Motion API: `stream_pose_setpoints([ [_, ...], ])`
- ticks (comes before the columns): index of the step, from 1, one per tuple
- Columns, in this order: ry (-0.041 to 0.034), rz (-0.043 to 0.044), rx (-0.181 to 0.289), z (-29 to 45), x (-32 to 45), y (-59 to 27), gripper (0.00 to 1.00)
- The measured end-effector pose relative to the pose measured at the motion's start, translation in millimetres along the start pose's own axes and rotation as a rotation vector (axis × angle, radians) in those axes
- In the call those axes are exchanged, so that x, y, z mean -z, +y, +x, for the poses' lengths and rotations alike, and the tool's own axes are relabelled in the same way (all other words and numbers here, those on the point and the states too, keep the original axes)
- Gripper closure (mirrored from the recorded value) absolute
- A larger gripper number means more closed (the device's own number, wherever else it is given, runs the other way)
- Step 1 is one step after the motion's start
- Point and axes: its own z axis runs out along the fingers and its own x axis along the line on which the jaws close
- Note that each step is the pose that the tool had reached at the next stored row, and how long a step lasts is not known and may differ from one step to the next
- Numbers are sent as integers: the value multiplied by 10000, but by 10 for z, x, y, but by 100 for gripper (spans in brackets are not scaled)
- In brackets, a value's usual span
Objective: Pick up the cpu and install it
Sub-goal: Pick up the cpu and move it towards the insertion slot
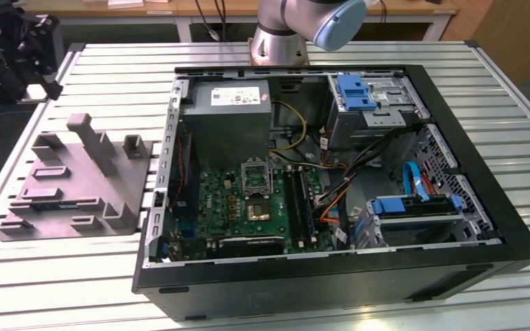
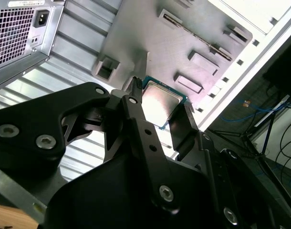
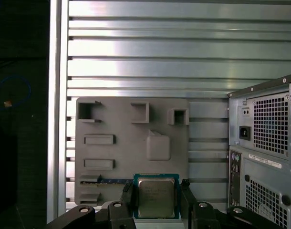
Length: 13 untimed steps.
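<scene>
The cpu (image 3: 156, 196) is a small square chip with a silvery top and a thin green rim. My gripper (image 3: 156, 192) is shut on it, one black finger (image 3: 128, 195) on each side. In the second wrist view the cpu (image 2: 163, 101) sits tilted between the fingertips (image 2: 134, 91) of the gripper (image 2: 160, 102), held up in the air over the grey fixture tray (image 2: 150, 33). On the green motherboard (image 1: 246, 203) inside the open computer case (image 1: 339, 276), the silvery socket frame (image 1: 256, 174) stands with the socket (image 1: 259, 209) just below it.
The grey fixture tray (image 1: 72, 186) lies on the slatted metal table (image 1: 63, 276) at the exterior view's left of the case, with a memory stick (image 3: 107, 181) in one slot. The power supply (image 1: 232, 103), cables and drive bays (image 1: 366, 103) crowd the case. The arm's base (image 1: 279, 34) stands behind it.
</scene>
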Motion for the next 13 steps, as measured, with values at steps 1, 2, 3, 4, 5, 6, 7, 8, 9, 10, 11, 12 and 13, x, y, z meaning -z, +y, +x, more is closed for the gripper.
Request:
stream_pose_setpoints([
  [1,-1,0,0,-2,0,0,53],
  [2,-1,-1,0,-4,-1,0,53],
  [3,-1,-1,0,-7,0,0,53],
  [4,0,0,0,-9,0,0,53],
  [5,0,0,0,-12,0,0,53],
  [6,0,0,0,-14,0,0,53],
  [7,0,-1,0,-16,0,0,53],
  [8,0,-1,0,-19,-1,0,53],
  [9,0,0,0,-21,0,0,53],
  [10,-1,0,0,-24,-1,0,53],
  [11,0,0,0,-26,0,0,53],
  [12,0,0,0,-28,0,0,53],
  [13,-1,0,0,-30,-1,0,53],
])
